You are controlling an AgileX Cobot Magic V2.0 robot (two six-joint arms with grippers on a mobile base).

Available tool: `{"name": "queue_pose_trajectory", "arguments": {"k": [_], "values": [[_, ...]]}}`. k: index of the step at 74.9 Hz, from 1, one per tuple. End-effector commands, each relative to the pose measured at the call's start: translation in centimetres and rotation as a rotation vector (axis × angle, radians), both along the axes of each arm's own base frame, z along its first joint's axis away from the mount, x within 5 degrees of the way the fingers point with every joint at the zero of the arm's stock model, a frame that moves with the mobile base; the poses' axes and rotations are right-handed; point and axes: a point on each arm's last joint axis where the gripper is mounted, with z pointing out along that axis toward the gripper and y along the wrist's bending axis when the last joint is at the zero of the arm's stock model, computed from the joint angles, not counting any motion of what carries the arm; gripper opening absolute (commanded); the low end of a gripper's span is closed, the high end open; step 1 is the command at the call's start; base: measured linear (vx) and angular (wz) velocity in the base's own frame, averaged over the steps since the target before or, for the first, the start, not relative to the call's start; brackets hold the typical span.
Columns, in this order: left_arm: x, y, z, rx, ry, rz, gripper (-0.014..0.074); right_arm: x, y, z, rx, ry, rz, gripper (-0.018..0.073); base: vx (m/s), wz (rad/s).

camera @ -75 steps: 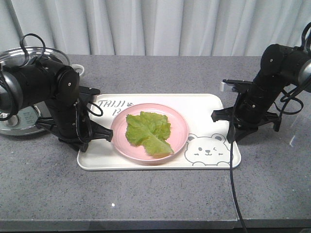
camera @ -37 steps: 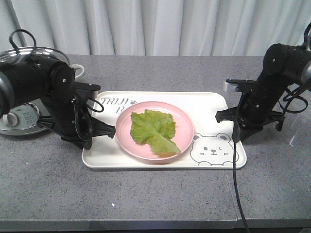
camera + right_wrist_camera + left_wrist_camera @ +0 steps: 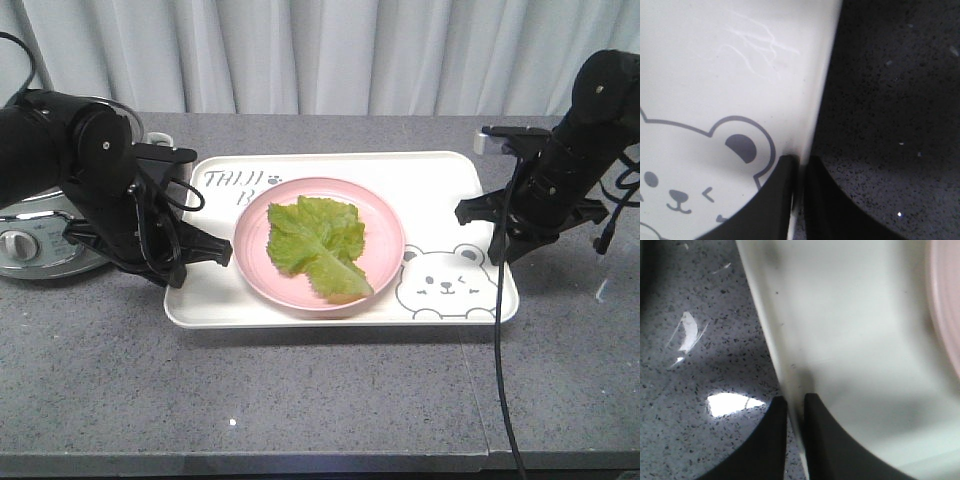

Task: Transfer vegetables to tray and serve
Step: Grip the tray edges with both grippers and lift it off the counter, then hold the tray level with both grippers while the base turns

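You get even overhead light; bright glare spots sit on the table (image 3: 700, 370), and both wrist views are soft, with blurred fingers (image 3: 765, 450).

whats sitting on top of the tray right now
A pink plate holding the lettuce leaf rests on the tray. The plate hides the tray surface beneath it.

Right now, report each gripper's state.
Left gripper: shut on the tray rim.
Right gripper: shut on the tray rim, opposite side.
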Motion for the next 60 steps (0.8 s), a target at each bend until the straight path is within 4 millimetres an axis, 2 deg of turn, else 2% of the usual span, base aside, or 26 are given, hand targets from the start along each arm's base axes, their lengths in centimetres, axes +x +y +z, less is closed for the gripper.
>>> {"name": "queue_pose_trajectory", "arguments": {"k": [1, 37, 45, 60], "values": [[-0.8, -1.1, 4.3, -0.149, -0.168, -0.029, -0.0007, -1.3, 1.2, 4.5, 0.107, -0.123, 0.024, -0.0006, 0.0, 0.0], [-3.7, 0.1, 10.1, -0.223, -0.352, -0.032, -0.0007, -4.1, 0.9, 9.4, 0.117, -0.261, 0.029, -0.0006, 0.0, 0.0], [-4.1, 0.3, 10.7, -0.23, -0.37, -0.033, -0.0007, -4.6, 0.9, 10.1, 0.119, -0.283, 0.03, -0.0006, 0.0, 0.0], [-4.2, 0.3, 10.6, -0.225, -0.363, -0.034, -0.0007, -5.0, 0.8, 10.8, 0.12, -0.306, 0.028, -0.0006, 0.0, 0.0]]}}
